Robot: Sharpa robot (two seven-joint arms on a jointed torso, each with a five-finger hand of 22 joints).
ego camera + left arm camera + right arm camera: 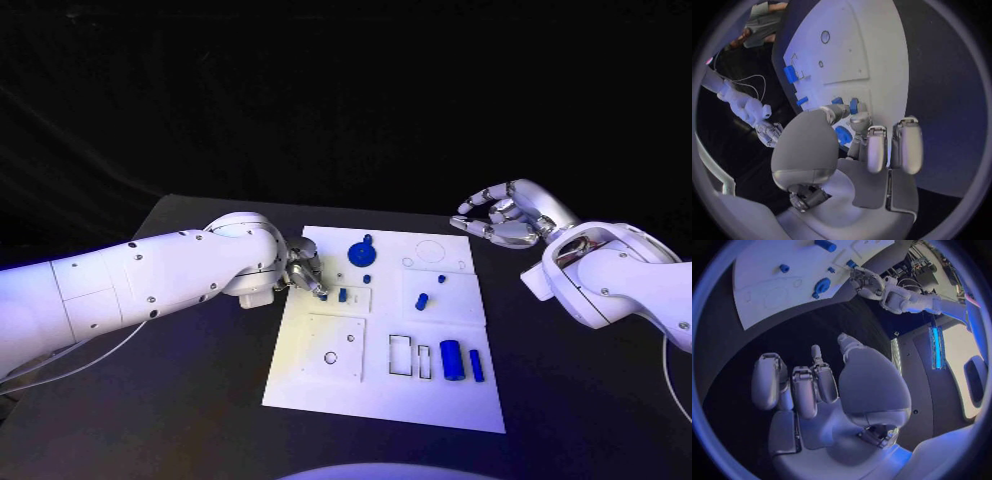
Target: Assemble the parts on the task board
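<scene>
Nearest my head camera lay the task board (378, 395), its near half carrying two blue parts side by side: a stout cylinder (451, 359) and a thin bar (476, 365), just right of two empty rectangular slots (410, 357). Further back I saw a small blue peg (421, 301) near the middle, a round keyed part (361, 253) toward the far edge, and a short blue piece (342, 294) by the left edge.

My left hand (304, 272) was down at that left edge, fingertips (856, 119) touching or just over the short piece; I could not tell whether they actually gripped it. My right hand (500, 220) hung above the table beyond the board's far right corner, fingers loosely curled and holding nothing.

I judged the task to be early on, with most parts unseated and the short piece the one in hand. The next move called for a sure pinch on it, a clean lift, then squaring it over its recess before pressing down.
</scene>
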